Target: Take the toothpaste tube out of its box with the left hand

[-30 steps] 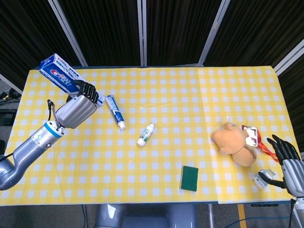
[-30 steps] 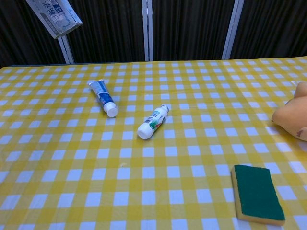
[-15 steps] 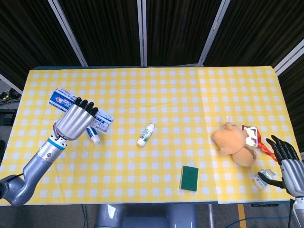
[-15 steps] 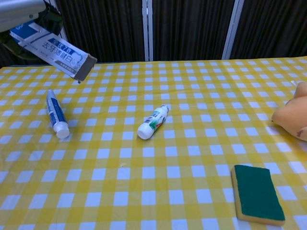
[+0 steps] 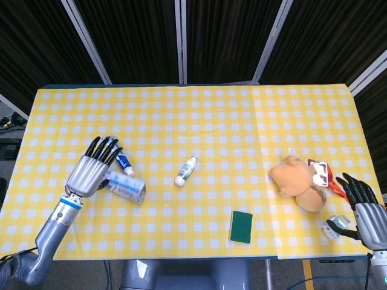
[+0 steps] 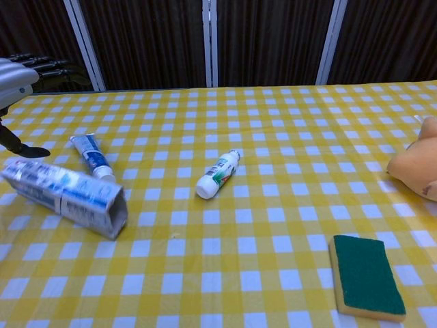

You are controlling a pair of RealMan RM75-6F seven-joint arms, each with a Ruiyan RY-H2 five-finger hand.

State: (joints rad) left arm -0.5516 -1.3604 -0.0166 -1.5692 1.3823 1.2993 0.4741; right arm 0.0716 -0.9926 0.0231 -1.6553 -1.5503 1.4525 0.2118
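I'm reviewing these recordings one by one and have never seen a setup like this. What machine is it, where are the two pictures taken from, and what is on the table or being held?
This is a robot with two arms, each ending in a human-like hand, steered remotely by a person. One picture looks down from its head, the other looks forward from its chest.

The table wears a yellow checked cloth. The left hand hangs over the toothpaste box with fingers spread and holds nothing. The box lies flat, its open end toward the camera in the chest view. The toothpaste tube lies on the cloth just behind it, already out.

Also there: a small white bottle on its side, a green sponge and a tan plush toy. The right hand sits at the table's edge, fingers apart, holding nothing.
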